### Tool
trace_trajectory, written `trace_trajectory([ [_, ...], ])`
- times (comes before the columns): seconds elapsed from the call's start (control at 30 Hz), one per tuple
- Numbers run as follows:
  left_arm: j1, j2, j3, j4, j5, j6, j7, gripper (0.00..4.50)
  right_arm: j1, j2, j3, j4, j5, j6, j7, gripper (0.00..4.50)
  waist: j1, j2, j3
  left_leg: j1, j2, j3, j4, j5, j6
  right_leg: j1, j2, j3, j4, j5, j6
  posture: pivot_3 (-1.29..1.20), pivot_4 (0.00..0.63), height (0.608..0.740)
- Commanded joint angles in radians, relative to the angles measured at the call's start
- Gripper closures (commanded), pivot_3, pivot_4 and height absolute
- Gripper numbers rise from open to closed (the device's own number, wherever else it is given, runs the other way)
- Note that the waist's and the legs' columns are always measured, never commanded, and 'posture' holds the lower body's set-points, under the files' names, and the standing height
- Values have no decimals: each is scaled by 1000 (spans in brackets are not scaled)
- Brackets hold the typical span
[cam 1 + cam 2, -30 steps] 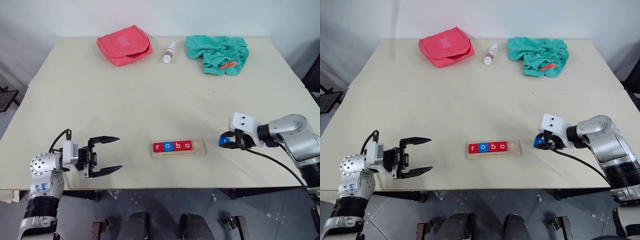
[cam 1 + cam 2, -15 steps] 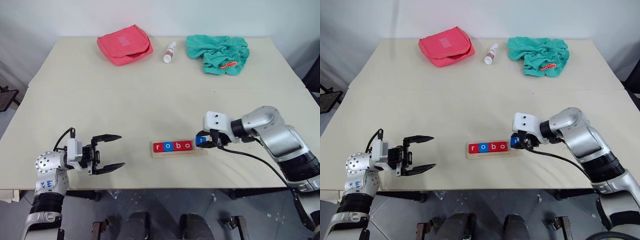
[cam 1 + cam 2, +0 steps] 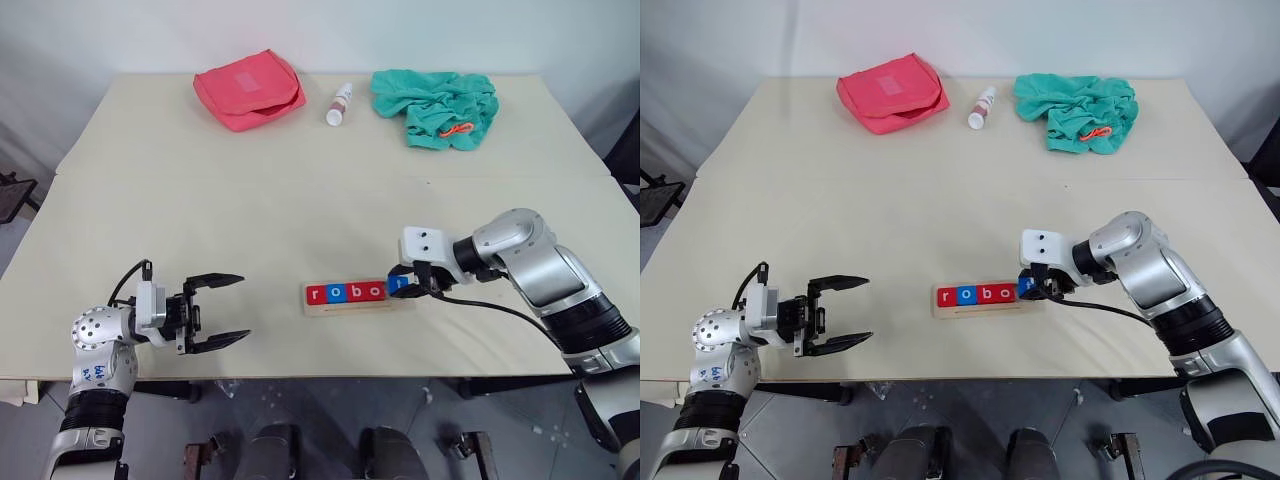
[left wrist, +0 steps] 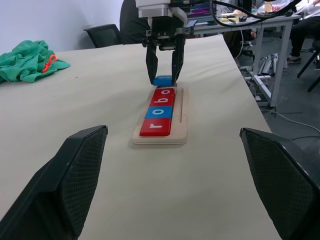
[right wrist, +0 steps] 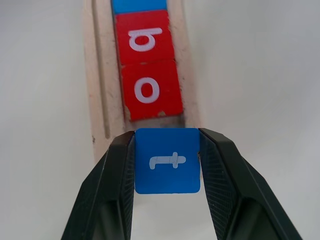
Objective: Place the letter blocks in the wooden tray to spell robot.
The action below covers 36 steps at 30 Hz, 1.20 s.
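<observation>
Beige table, blue t block between right fingers

Head stereo pair looks forward and down over the table from above, both eyes sharing the whole tabletop. Left wrist view sits low, near the surface, facing along the wooden tray toward the right gripper. Right wrist view – very close, looking down on the tray end and blue t block.

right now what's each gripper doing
left gripper: open, holding nothing
right gripper: shut on the blue t block
</observation>
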Motion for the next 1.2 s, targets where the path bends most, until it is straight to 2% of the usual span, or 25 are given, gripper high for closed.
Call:
trace_trajectory([
  [0.03,5,0,10,-33,-5,-12,-29,0,-14,4,-9,-30,4,-1,12,3038,0,0,0,0,0,0,0,0,0,0,0,0,0,0,0,0,150,740],
  [0.3,-7,-3,8,-23,-3,-14,-31,0,-6,10,-13,-47,6,16,13,242,0,0,0,0,0,0,0,0,0,0,0,0,0,0,0,0,150,740],
  [0.33,-9,-3,8,-20,-2,-14,-31,0,-7,10,-16,-53,8,22,14,78,0,0,0,0,0,0,0,0,0,0,0,0,0,0,0,0,150,740],
  [0.5,-16,-7,6,-13,4,-18,-26,0,-6,-6,-48,-89,28,53,8,78,0,0,0,0,0,0,0,0,0,0,0,0,0,0,0,0,150,740],
  [0.67,-13,-25,14,-28,53,-42,68,0,123,-25,-237,-149,158,0,-30,78,6,0,0,0,-1,-2,0,0,0,1,0,-1,0,0,0,0,150,740],
  [0.77,-8,-24,23,-32,105,-58,154,0,235,-44,-368,-114,236,-117,-6,78,7,-1,0,-1,-1,-4,0,0,0,2,0,-2,0,0,0,0,150,740],
  [0.87,-14,-25,34,-11,121,-93,187,0,304,-43,-466,-34,331,-238,75,78,4,-1,0,0,-1,-2,0,0,0,2,0,-2,-1,0,0,0,150,740],
  [0.97,-20,-33,71,5,117,-115,252,0,386,-54,-578,152,436,-421,234,78,4,-2,0,1,0,-1,0,0,0,3,0,-3,-1,0,0,0,150,740],
  [1.2,13,-4,95,-11,123,-67,313,0,420,-167,-468,399,638,-628,267,78,1,-1,0,2,0,0,0,0,0,4,0,-3,-1,0,0,0,150,740],
])
